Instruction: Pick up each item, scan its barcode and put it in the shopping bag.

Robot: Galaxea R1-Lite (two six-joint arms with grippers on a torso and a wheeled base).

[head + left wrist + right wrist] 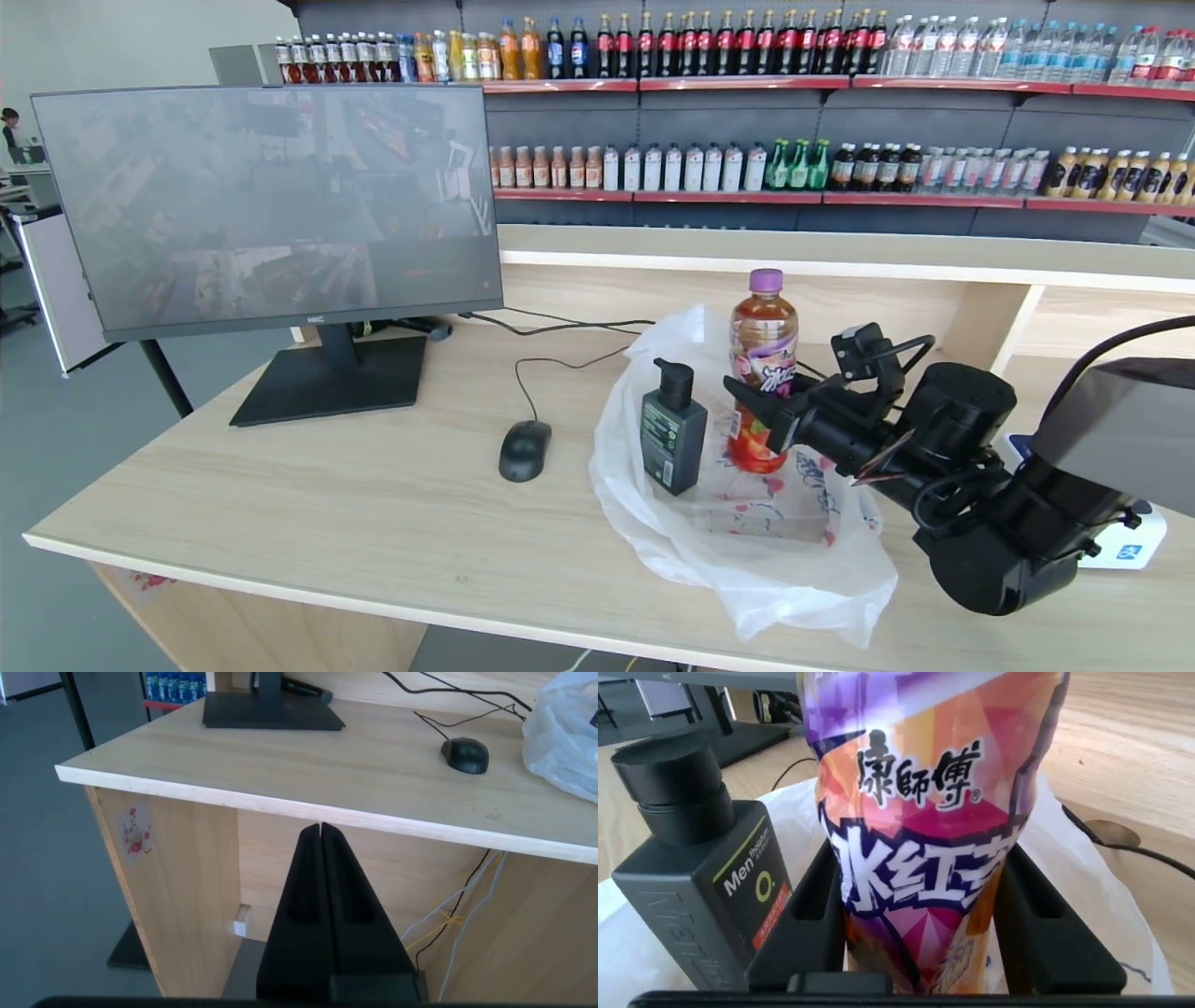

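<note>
Orange drink bottle [764, 322] gripped by right hand [761, 399], upright on plastic bag [803, 579].

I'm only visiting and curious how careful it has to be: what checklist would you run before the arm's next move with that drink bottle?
1. Right gripper grip: fingers sit against both sides of the purple-capped drink bottle: ok.
2. Drink bottle upright, base on the white shopping bag: ok.
3. Room around it: dark pump bottle stands close beside and could get knocked: not ok.
4. Barcode scanned: cannot tell.
5. Left gripper shut, low beside the table, away from the bag: ok.
</note>
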